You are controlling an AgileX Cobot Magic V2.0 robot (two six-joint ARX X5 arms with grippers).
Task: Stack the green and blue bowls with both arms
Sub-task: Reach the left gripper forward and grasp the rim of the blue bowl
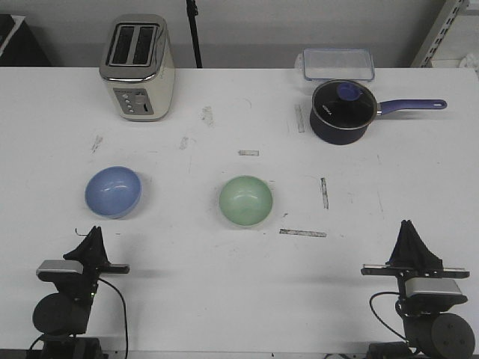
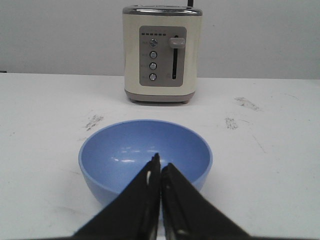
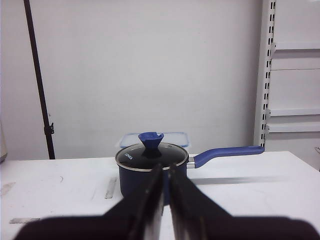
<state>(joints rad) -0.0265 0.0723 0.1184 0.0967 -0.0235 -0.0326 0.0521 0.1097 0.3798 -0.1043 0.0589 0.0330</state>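
The light blue bowl (image 1: 113,191) sits upright on the white table at the left; it fills the left wrist view (image 2: 127,150) just beyond the fingertips. The pale green bowl (image 1: 245,200) sits upright near the table's middle, apart from the blue one. My left gripper (image 1: 93,231) is shut and empty, low near the front edge, a short way in front of the blue bowl; it also shows in the left wrist view (image 2: 160,161). My right gripper (image 1: 408,225) is shut and empty at the front right, far from both bowls; its tips show in the right wrist view (image 3: 165,167).
A cream toaster (image 1: 138,67) stands at the back left. A dark blue saucepan with glass lid (image 1: 343,111) stands at the back right, handle pointing right, with a clear plastic box (image 1: 337,63) behind it. Grey tape marks (image 1: 302,232) dot the table.
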